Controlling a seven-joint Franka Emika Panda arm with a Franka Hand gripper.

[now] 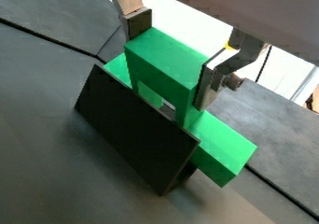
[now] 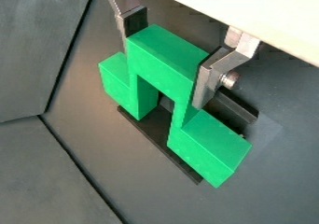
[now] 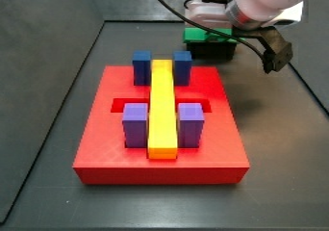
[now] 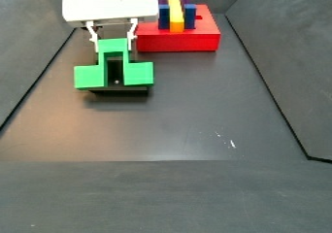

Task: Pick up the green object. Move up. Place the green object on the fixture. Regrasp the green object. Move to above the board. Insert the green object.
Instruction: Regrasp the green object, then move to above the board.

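The green object (image 1: pixel 162 69) rests on the dark fixture (image 1: pixel 131 134), with its two cube ends hanging out on either side. My gripper (image 1: pixel 173 55) straddles the raised middle block, and both pads lie flush against its sides, so it is shut on the piece. Both wrist views show this grip (image 2: pixel 171 52), with the fixture (image 2: pixel 149 127) under the piece (image 2: pixel 162 69). In a side view the gripper (image 4: pixel 112 38) stands over the green object (image 4: pixel 115 72) on the fixture (image 4: pixel 116 89). The red board (image 3: pixel 115 148) lies apart from it, and the green object (image 3: pixel 199 35) is behind its far edge.
The board carries a long yellow bar (image 3: pixel 162 100), blue blocks (image 3: pixel 144 66) and purple blocks (image 3: pixel 135 124). It also shows in a side view (image 4: pixel 195 38) beyond the fixture. Dark walls ring the floor, and a cable (image 3: pixel 174 9) hangs in front of the arm.
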